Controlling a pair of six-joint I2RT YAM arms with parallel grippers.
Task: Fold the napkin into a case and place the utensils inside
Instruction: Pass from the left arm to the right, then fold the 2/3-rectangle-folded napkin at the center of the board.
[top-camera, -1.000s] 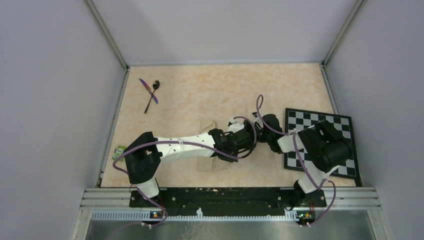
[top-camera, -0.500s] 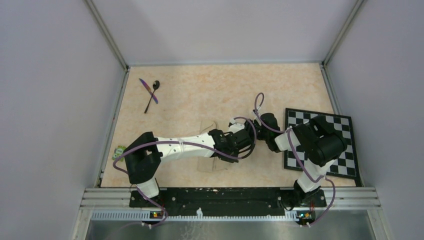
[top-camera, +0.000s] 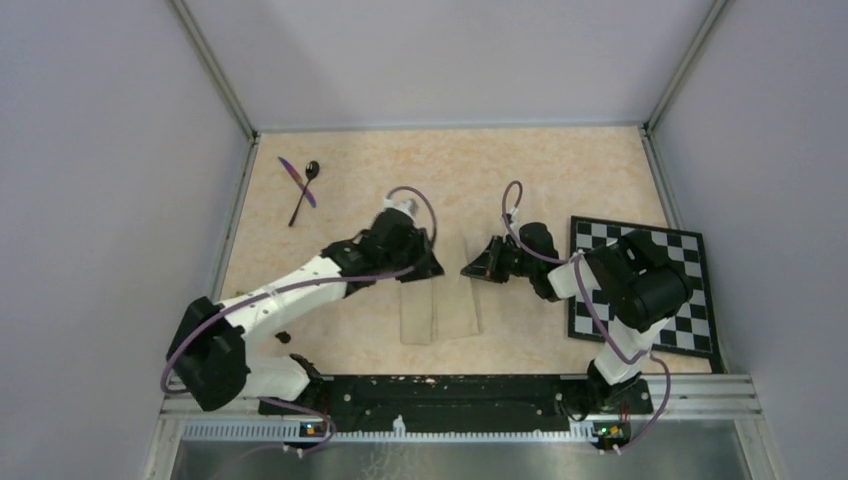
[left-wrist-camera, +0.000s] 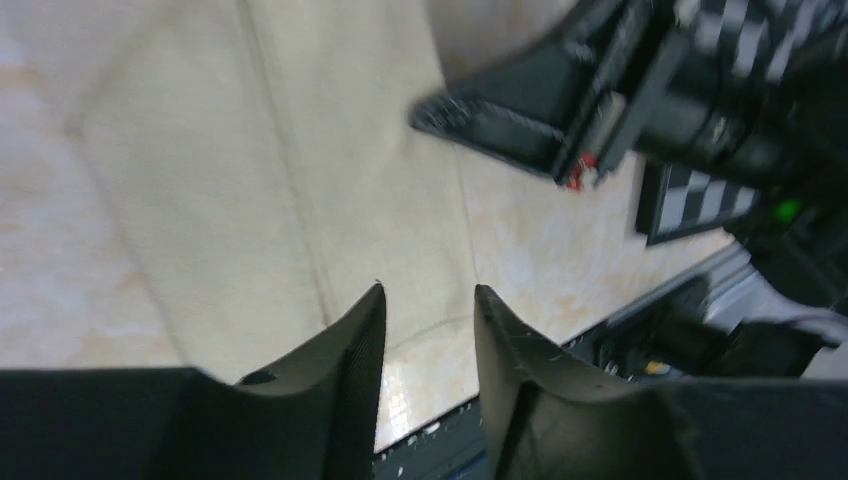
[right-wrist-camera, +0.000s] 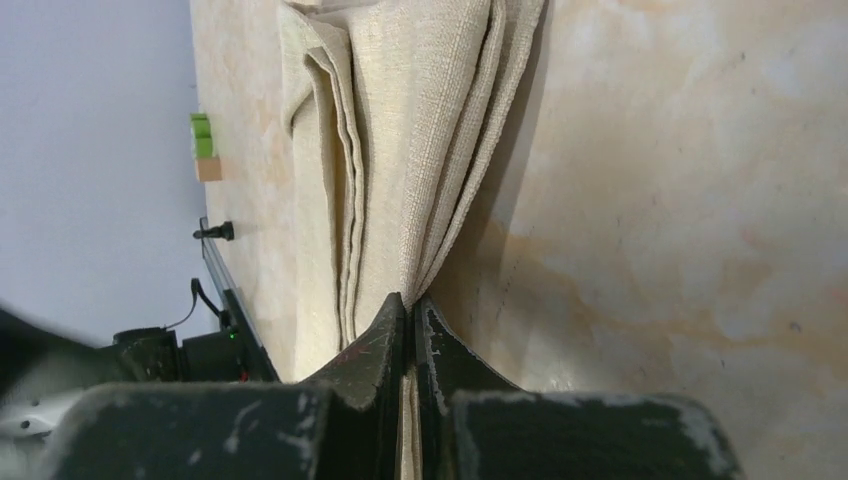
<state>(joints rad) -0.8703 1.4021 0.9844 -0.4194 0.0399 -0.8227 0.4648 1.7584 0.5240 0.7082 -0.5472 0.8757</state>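
Seen from above, a tan napkin (top-camera: 440, 310) lies partly folded into a narrow oblong on a mottled table (top-camera: 560, 180), with two robot arms meeting over its far end.

The right gripper (top-camera: 472, 268) reaches in from the napkin's right. In its wrist view the gripper (right-wrist-camera: 410, 320) is pressed together, pinching the napkin's (right-wrist-camera: 420, 150) layered edge, and several folds of cloth fan away from the fingertips.

The left gripper (top-camera: 428, 265) hovers over the napkin's far left corner. In its own wrist view the gripper (left-wrist-camera: 428, 330) is spread, with nothing between the fingers (left-wrist-camera: 350, 350) and only cloth (left-wrist-camera: 250, 170) beneath.

A black spoon (top-camera: 305, 190) and a thin purple knife (top-camera: 297, 182) lie crossed, well apart from the napkin, far off to its left. A checkerboard (top-camera: 640, 290) sits to the napkin's right, under the right arm.

Likely risks:
- The pinch may have caught only some of the layers, so pulling could let the rest slide and spill the fold open.
- With nothing pinning the cloth down, a pull could drag the whole napkin across the table instead of creasing it.
- The two grippers are just beside each other, so a careless sweep could knock them together.
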